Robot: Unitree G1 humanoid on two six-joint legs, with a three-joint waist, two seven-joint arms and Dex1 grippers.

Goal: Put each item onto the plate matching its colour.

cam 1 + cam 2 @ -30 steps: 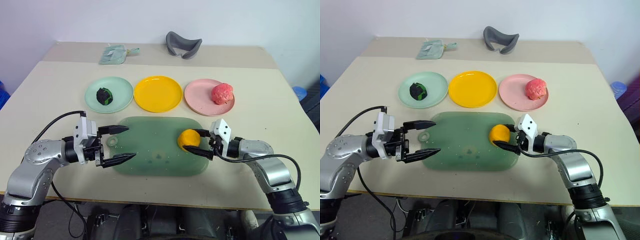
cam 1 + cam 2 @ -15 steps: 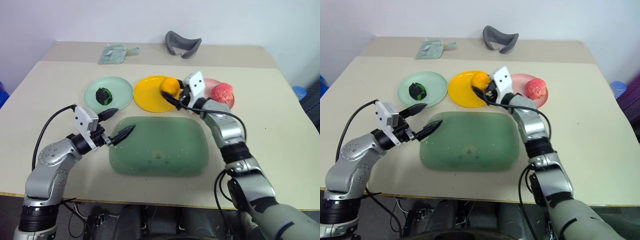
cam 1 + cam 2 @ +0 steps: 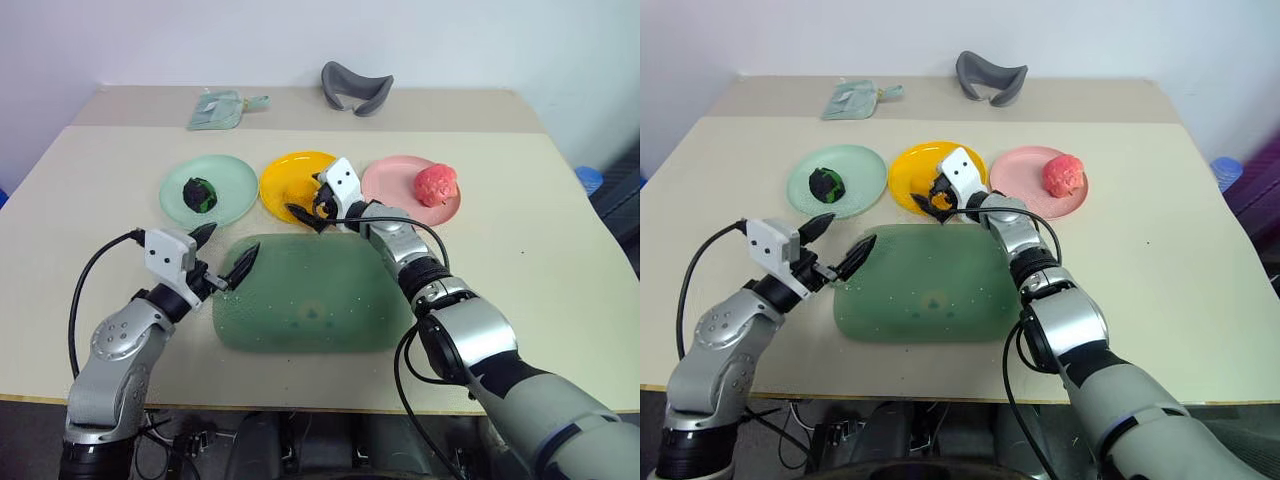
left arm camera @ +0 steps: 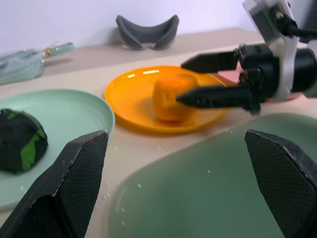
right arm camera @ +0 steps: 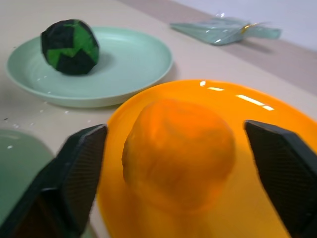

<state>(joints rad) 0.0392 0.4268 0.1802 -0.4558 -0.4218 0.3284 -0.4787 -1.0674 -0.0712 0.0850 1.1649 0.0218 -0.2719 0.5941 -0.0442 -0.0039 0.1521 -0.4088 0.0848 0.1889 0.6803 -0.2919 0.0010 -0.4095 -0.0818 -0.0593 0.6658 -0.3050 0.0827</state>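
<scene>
The room is bright, with soft and even light that seems to come from above. The table [image 3: 520,250] shows only faint, short shadows under the things beside the yellow plate [image 4: 133,94]. White glare marks lie on the far rim of this plate, and the wall behind it is a little washed out. In the right wrist view the near black fingers [image 5: 74,173] are blurred, and the dark green item [image 4: 20,141] beside the yellow plate is also soft. The orange item [image 5: 178,148] on the plate looks slightly unsharp.
</scene>
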